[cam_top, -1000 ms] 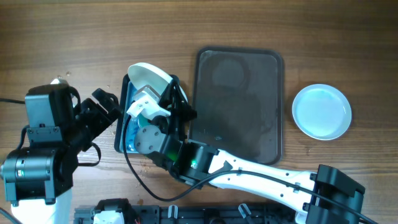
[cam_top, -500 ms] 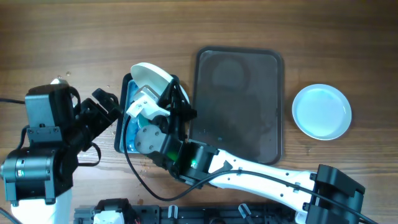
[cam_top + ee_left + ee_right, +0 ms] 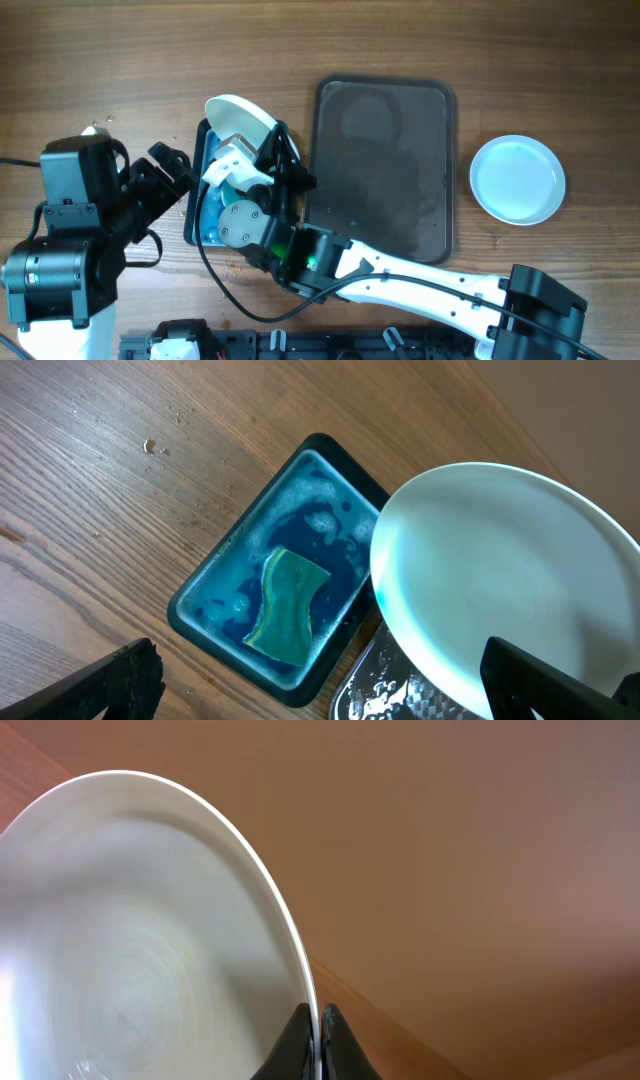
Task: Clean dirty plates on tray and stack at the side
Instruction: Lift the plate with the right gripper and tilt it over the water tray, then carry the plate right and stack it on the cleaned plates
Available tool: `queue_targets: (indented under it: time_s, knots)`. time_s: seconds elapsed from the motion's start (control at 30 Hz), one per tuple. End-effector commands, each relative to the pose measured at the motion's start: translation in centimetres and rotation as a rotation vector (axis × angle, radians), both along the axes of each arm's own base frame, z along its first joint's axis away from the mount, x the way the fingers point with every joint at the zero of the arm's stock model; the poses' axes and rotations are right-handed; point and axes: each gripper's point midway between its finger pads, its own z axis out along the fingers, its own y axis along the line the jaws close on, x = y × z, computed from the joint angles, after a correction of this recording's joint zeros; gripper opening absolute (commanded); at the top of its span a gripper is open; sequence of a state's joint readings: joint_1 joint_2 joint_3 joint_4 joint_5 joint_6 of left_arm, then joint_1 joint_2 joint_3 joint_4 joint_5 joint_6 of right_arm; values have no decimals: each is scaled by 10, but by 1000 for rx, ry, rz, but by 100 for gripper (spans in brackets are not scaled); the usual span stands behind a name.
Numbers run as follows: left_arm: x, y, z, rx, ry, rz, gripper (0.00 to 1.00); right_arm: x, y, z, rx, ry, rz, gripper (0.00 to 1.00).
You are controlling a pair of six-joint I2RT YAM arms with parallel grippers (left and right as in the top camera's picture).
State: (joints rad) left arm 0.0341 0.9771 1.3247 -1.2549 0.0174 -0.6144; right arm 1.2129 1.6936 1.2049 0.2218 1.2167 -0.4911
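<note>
My right gripper [image 3: 318, 1042] is shut on the rim of a white plate [image 3: 130, 950]. It holds the plate tilted above the far end of the blue basin [image 3: 192, 215] in the overhead view [image 3: 238, 122]. The plate also shows in the left wrist view [image 3: 500, 580], and its face looks white with no smear. My left gripper [image 3: 320, 672] is open and empty, hovering just left of the basin. The dark tray [image 3: 385, 165] has no plates on it. Another white plate [image 3: 517, 179] lies on the table to the right of the tray.
The basin [image 3: 215, 585] holds blue soapy water and a green sponge [image 3: 288, 608]. My right arm [image 3: 400, 270] stretches across the front of the table from the right. The left arm's base [image 3: 65, 240] stands at the left front.
The held plate has barely moved over the basin. The left arm has not moved.
</note>
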Motion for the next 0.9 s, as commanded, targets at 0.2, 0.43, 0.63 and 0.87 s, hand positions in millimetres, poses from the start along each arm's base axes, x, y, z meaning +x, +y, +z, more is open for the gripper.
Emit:
queue_targets:
  time_s: [0.2,0.43,0.63,0.87]
  knots:
    - [1,-1,3,-4,-8,-8,100,-1,-5,9,50,-16,-26,4]
    - [1,-1,3,-4,-8,-8,100,-1,-5,9,50,-16,-25,4]
    - [1,-1,3,-4,-8,-8,100,2,-7,8,129,-17,-41,4]
    - [1,-1,3,-5,-8,-8,100,49,-58,-28,295,103,-154,4]
